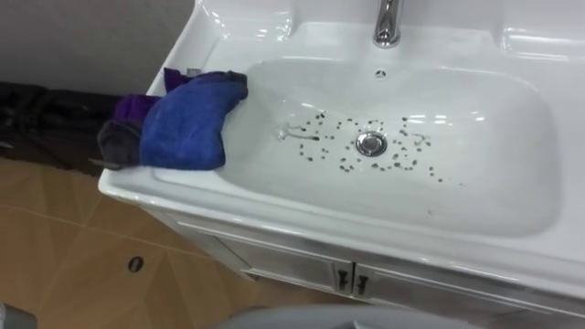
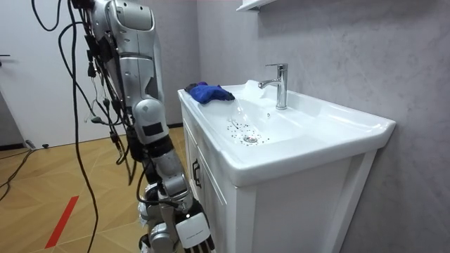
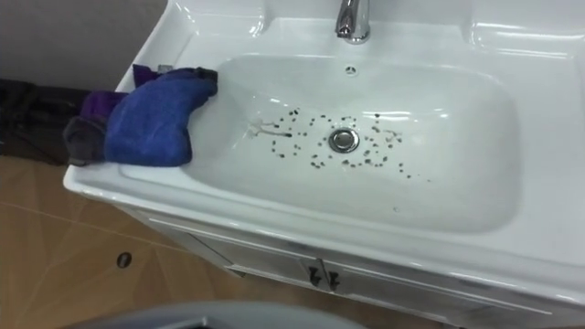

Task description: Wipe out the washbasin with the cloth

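The white basin (image 1: 494, 196) has small dark specks (image 1: 402, 163) scattered around the metal drain (image 1: 371, 143), thickest to its left and near side. A blue cloth (image 1: 187, 123) lies bunched on the left rim, its right edge drooping over the inner wall, well apart from the specks. A purple cloth (image 1: 135, 108) and a grey one (image 1: 117, 142) lie under it, at the outer left edge. The tap (image 1: 388, 23) stands at the far side, behind the drain. Below the near rim is a white cabinet (image 1: 302, 265) with paired door handles (image 1: 352, 279). The robot stands at the cabinet front; its right hand (image 2: 197, 237) hangs low beside it, fingers loose and empty.
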Tool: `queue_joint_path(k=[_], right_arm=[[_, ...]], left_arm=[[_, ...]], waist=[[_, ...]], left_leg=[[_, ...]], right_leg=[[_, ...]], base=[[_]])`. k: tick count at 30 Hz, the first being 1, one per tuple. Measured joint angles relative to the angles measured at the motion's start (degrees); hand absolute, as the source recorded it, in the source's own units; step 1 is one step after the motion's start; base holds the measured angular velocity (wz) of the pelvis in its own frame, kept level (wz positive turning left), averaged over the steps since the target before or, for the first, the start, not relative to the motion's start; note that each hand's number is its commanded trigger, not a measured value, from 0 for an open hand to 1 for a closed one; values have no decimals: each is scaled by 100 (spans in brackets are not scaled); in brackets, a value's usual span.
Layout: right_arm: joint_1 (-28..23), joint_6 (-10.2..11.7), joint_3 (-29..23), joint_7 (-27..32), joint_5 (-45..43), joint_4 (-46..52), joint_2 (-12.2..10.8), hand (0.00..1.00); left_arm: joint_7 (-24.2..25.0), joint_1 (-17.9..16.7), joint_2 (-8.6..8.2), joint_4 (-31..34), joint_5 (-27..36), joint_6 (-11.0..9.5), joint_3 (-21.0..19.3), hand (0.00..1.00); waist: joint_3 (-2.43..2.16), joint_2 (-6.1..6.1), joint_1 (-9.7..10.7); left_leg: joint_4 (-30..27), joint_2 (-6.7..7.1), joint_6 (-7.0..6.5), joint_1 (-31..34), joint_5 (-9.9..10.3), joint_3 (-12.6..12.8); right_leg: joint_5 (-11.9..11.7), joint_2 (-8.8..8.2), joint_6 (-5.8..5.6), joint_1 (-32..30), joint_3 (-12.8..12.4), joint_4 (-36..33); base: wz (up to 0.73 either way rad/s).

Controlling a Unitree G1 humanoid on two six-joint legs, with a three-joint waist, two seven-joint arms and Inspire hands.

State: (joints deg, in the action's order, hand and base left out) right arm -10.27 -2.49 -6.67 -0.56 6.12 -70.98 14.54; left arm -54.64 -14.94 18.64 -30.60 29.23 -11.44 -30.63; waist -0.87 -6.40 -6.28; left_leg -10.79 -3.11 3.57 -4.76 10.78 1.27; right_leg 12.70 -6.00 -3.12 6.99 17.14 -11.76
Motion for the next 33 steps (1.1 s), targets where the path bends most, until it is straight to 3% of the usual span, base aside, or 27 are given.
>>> queue_joint_path(k=[6,13,21,26,29,33], right_arm=[[5,19,99,-13,-228,120,-7,0],[-1,158,208,-171,-287,141,-8,0],[-46,171,191,-214,-599,73,-7,0],[-28,180,152,-334,-781,14,-3,0],[9,234,135,-340,-898,-9,15,0],[31,242,152,-341,-852,-30,40,0]], left_arm=[[-34,133,39,427,-24,-88,2,0],[-96,144,204,942,-346,-245,6,0],[-68,148,206,1642,-2394,-247,-66,0],[148,153,203,2509,-4215,-216,-43,0],[234,153,202,2954,-4794,-188,-42,0],[330,152,199,3413,-4904,-143,124,0]], waist=[[37,43,4],[91,114,57],[76,95,110],[87,118,171],[95,117,200],[95,109,284]], left_leg=[[35,5,0,-96,0,11],[28,22,-1,-120,1,13],[26,35,-1,-99,1,16],[22,41,-1,-108,1,-16],[20,41,-1,-110,1,-12],[15,42,-1,-117,1,4]], right_leg=[[5,3,-8,45,-87,3],[6,9,-12,37,-239,47],[-19,7,-22,44,-261,102],[-28,13,-21,115,-226,116],[-27,13,-21,113,-245,127],[-28,12,-21,114,-266,134]], base=[[-4],[-3],[1],[5],[0],[0]])
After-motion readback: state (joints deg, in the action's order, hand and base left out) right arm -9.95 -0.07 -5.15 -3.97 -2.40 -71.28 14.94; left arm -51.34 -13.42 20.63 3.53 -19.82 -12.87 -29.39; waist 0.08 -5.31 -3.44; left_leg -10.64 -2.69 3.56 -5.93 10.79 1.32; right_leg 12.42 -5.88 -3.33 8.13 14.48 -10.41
